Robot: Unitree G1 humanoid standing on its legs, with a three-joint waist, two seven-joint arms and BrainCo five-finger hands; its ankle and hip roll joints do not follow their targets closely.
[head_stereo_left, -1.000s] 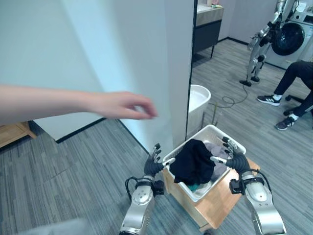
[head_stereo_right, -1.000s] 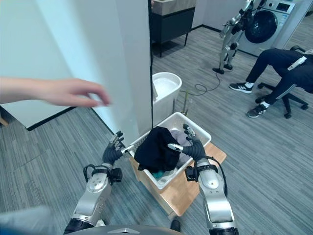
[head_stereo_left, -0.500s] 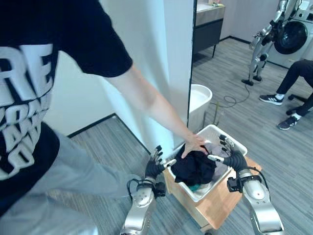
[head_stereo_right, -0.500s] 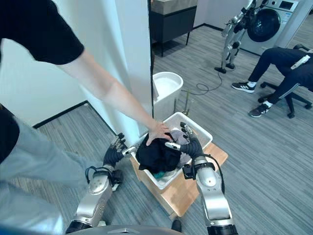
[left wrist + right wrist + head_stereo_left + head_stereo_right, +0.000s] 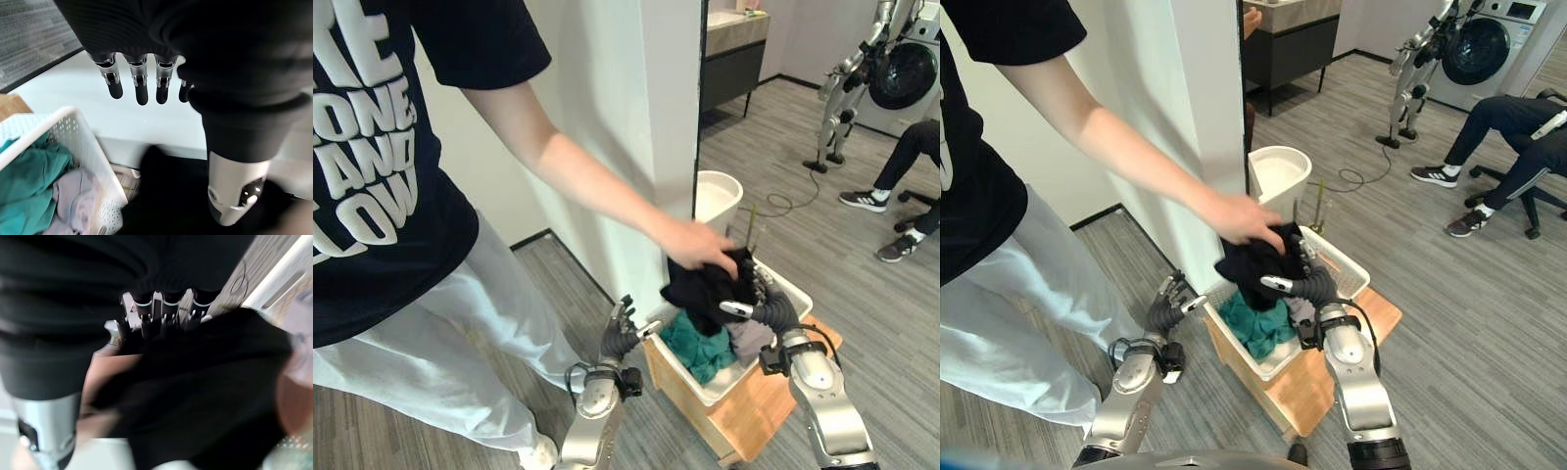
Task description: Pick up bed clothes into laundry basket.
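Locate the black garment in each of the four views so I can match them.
Left eye view: black garment, right of centre, above the white basket.
Right eye view: centre.
Left wrist view: dark mass beside the basket wall.
Right wrist view: foreground.
Shared landmark: the basket.

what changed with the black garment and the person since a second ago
The person's hand reached in, grabbed the black garment and lifted it out of the basket, uncovering teal clothes. The left hand and right hand stayed beside the basket.

Person (image 5: pixel 401 186); washing machine (image 5: pixel 909 73); white bin (image 5: pixel 716 196)
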